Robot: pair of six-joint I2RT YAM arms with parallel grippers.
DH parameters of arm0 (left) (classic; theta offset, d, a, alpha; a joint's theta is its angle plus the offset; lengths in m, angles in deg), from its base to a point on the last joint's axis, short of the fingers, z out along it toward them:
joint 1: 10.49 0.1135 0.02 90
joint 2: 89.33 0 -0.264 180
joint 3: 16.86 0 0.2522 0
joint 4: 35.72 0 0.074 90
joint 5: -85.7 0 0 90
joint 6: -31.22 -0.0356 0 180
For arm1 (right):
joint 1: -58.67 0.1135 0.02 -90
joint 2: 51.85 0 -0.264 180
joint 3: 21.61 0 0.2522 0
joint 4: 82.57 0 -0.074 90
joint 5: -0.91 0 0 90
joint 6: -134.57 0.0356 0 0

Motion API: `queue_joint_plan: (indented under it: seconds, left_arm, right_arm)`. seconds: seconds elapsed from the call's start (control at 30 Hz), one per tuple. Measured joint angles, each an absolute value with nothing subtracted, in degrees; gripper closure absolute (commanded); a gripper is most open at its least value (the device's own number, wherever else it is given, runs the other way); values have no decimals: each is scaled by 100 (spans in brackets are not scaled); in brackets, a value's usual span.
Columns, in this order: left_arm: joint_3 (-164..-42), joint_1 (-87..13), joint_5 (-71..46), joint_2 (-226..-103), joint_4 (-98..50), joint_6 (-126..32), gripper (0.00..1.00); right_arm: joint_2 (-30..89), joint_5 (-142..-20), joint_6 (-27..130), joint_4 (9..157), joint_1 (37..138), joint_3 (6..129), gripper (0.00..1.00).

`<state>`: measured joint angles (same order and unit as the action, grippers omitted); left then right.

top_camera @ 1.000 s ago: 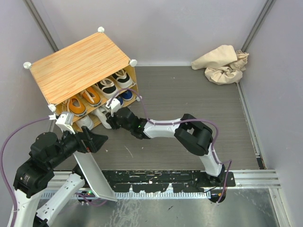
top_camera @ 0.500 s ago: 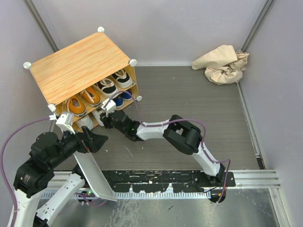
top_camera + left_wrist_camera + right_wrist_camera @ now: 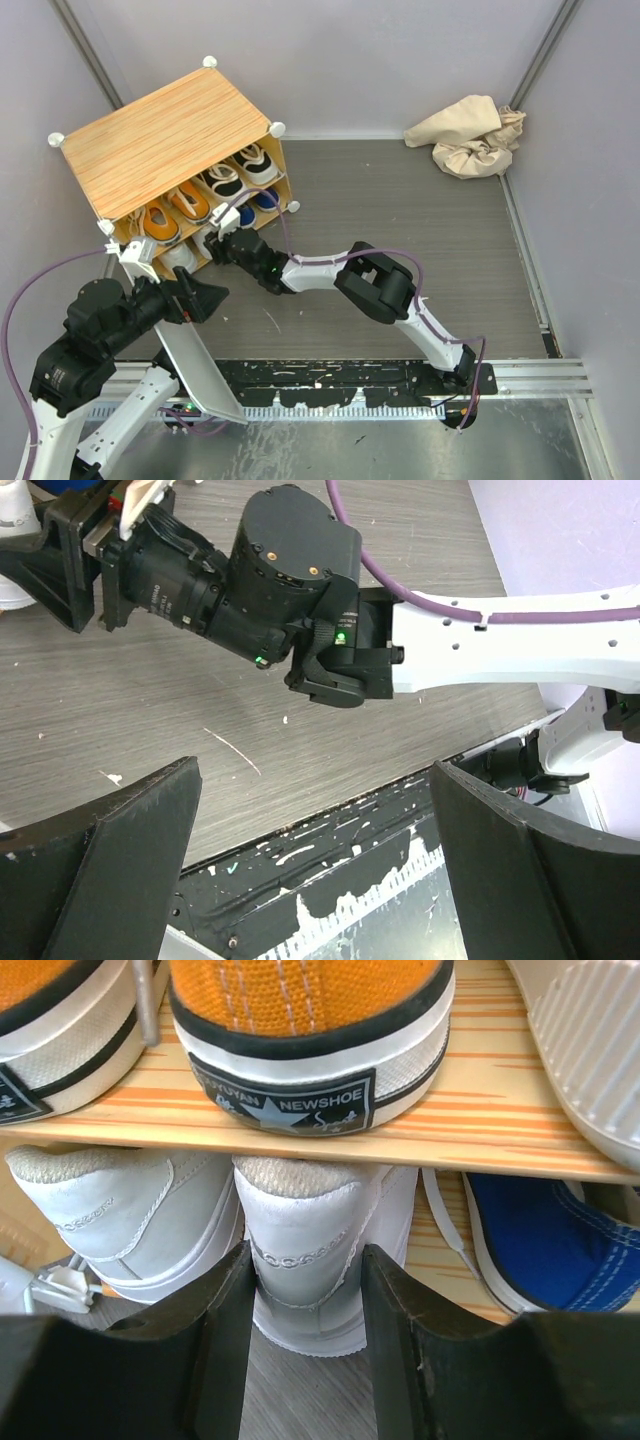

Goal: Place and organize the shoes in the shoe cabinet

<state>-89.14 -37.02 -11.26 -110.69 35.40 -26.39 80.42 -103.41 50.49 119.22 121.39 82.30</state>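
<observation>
The shoe cabinet (image 3: 170, 135) stands at the far left with its open front toward the arms. Its upper shelf holds orange shoes (image 3: 160, 225) and black shoes (image 3: 225, 182). Below are two blue shoes (image 3: 262, 200) and white shoes (image 3: 185, 255). My right gripper (image 3: 225, 245) reaches to the lower shelf. In the right wrist view the right gripper (image 3: 305, 1320) is shut on the heel of a white shoe (image 3: 305, 1260), a finger against each side. Another white shoe (image 3: 130, 1220) sits to its left, an orange shoe (image 3: 310, 1030) above and a blue shoe (image 3: 545, 1240) to the right. My left gripper (image 3: 315, 870) is open and holds nothing.
A crumpled beige cloth bag (image 3: 470, 135) lies in the far right corner. Grey walls close in the floor on three sides. A metal rail (image 3: 400, 375) runs along the near edge by the arm bases. The left arm (image 3: 100, 320) hovers just in front of the cabinet.
The right arm has stretched further left toward the cabinet, carrying the white shoe's heel in under the upper shelf. The cabinet has shifted slightly away. The left arm has not moved.
</observation>
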Motion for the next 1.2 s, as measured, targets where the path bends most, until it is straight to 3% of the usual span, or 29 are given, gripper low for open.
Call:
queue_joint_plan:
  seconds: [0.47,0.67,0.77,0.93,1.07,1.2]
  left_arm:
    - [-8877,-3702,-1200,-11150,3523,-2631,2]
    - [-8836,-3702,-1222,-11246,3484,-2622,2]
    - [-8801,-3699,-1242,-11273,3440,-2620,2]
    - [-8761,-3702,-1274,-11283,3431,-2620,2]
    - [-8761,-3699,-1272,-11283,3398,-2620,2]
    - [-8831,-3702,-1274,-11362,3381,-2639,2]
  right_arm:
    - [8621,-10142,5099,12067,12014,8796,96]
    - [8665,-10101,5143,12075,11992,8833,59]
    - [8663,-10077,5210,12185,11981,8750,48]
    - [8468,-9913,5376,12565,11912,8182,10]
    - [8097,-9922,5403,12554,11892,7539,1]
    - [7524,-9948,5422,12508,11879,6813,0]
